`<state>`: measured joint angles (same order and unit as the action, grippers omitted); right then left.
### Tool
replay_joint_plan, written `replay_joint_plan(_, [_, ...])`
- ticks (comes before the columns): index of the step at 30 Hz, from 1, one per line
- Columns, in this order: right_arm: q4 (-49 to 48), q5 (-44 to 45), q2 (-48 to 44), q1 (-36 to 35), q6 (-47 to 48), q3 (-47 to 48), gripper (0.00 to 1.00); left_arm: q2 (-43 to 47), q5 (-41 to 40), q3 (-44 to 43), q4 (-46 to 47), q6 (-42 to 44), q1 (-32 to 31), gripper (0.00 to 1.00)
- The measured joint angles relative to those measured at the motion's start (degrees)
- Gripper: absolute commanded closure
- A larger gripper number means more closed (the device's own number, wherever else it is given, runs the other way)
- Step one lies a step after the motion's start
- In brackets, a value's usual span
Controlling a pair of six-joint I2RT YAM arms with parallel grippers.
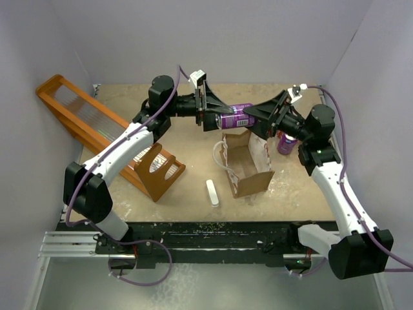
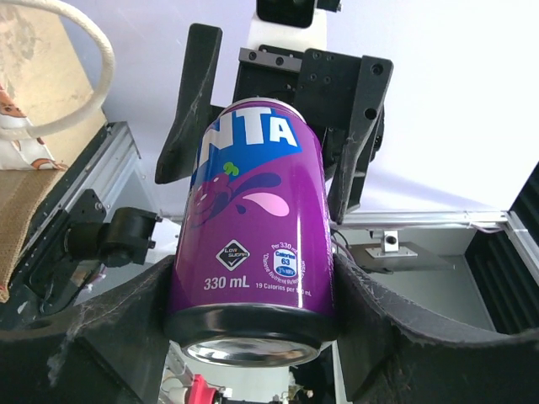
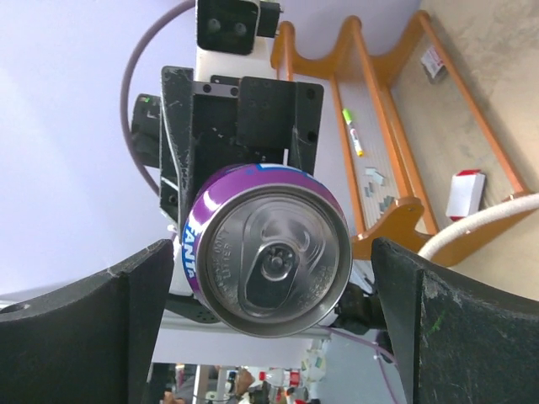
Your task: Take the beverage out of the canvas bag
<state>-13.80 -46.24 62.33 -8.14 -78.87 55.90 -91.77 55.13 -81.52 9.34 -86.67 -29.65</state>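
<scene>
Evidently the lifting-out step is all but done: the beverage [image 1: 237,117], a purple soda can, lies on its side in the air above the open mouth of the canvas bag [image 1: 250,173], clear of the bag's rim and white handles. The left end effector [image 1: 224,120] is clamped around the can's base end, its fingers pressed to either side of the body. The right end effector [image 1: 253,114] faces the can's pull-tab end with its jaws spread wide. They flank the lid, and in the right wrist view a gap shows on both sides, so it grips nothing. This looks like a hand-over being set up. The next move probably calls for the right jaws to close squarely on the top end before the left lets go, or else for the left arm to carry the can aside and stand it on the desk [image 1: 187,139], perhaps near the second purple can [image 1: 286,143] beside the bag.
</scene>
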Motion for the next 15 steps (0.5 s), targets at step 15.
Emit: replay_joint_plan(15, [-9.44, -1.01, 2.1, -2.6, -6.71, -0.02, 0.14, 0.66, 1.86, 1.84, 3.93, -2.91, 0.17, 1.0])
